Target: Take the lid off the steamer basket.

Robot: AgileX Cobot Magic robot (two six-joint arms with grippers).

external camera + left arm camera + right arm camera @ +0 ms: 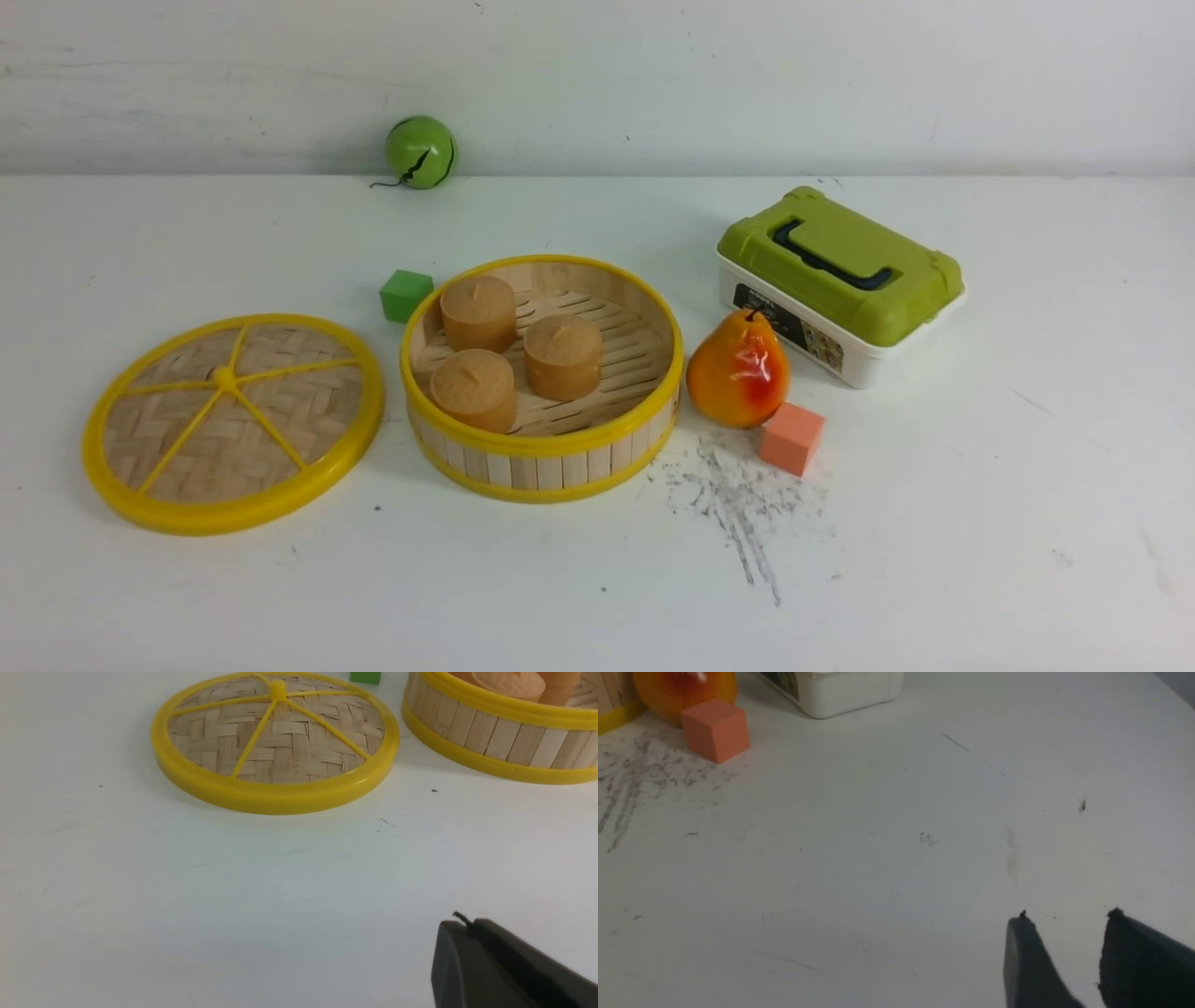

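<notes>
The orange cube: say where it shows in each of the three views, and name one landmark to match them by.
Front view: the orange cube sits right of centre, touching the pear at its near right.
Left wrist view: not in it.
Right wrist view: the cube is at upper left, in front of the pear.
Shared landmark: the grey scuff marks beside the cube, seen in the front and right wrist views.

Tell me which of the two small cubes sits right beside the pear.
The salmon-orange cube, touching the pear on its near right side. The green cube sits across the steamer basket, behind its left rim.
</notes>
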